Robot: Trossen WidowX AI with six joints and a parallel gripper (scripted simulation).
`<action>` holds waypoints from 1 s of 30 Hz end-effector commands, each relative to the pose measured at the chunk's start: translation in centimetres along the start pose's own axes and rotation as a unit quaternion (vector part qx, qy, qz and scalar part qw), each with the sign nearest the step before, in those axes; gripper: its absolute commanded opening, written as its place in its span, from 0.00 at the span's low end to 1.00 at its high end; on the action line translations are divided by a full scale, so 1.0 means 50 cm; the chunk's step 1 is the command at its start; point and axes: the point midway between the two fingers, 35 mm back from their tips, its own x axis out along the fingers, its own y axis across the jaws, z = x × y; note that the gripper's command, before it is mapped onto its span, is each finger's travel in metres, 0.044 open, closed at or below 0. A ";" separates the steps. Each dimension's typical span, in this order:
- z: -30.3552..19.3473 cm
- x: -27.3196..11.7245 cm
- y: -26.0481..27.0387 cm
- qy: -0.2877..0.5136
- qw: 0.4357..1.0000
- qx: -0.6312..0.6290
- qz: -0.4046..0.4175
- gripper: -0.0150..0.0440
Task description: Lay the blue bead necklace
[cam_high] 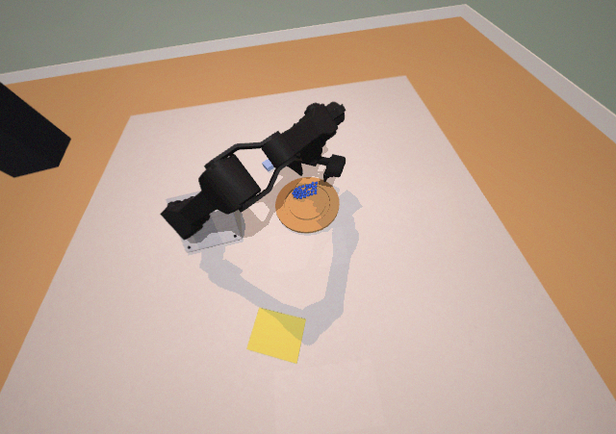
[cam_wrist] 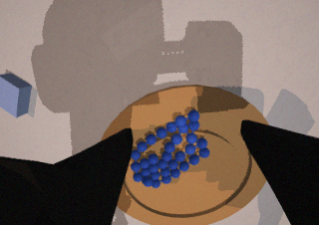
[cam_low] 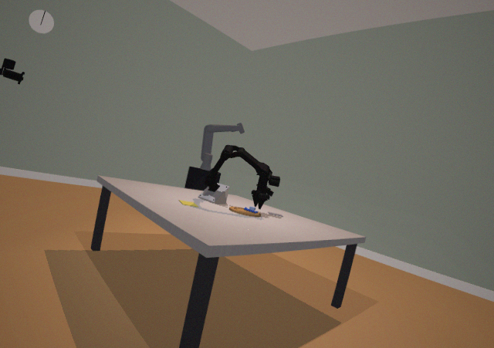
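The blue bead necklace (cam_high: 303,191) (cam_low: 249,210) (cam_wrist: 169,147) lies bunched in a folded heap on the round orange-brown board (cam_high: 298,226) (cam_low: 238,209) (cam_wrist: 184,220). In the wrist view it covers the upper left part of the thin circular groove (cam_wrist: 181,215). Some beads lie inside the ring and some beyond its upper edge; the lower and right arcs show no beads. My gripper (cam_high: 313,175) (cam_low: 258,207) (cam_wrist: 187,131) is open and empty, above the board. Its fingers stand on either side of the heap in the wrist view, the left one covering part of the board.
A small light blue block (cam_high: 268,165) (cam_wrist: 10,96) lies on the table beyond the left finger. A flat yellow square (cam_high: 275,335) (cam_low: 188,203) lies on the table on the other side of the board. The arm's grey base (cam_high: 218,241) (cam_low: 219,194) stands beside the board.
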 end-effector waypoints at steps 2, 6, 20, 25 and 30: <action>-0.004 0.021 0.002 0.005 1.000 -0.004 0.001 0.90; -0.005 0.034 0.003 0.006 1.000 -0.005 0.001 0.90; -0.007 0.057 0.005 0.008 1.000 -0.006 0.002 0.90; -0.005 0.052 0.003 0.005 1.000 -0.003 0.002 0.72; -0.005 0.052 0.003 0.005 1.000 -0.003 0.002 0.50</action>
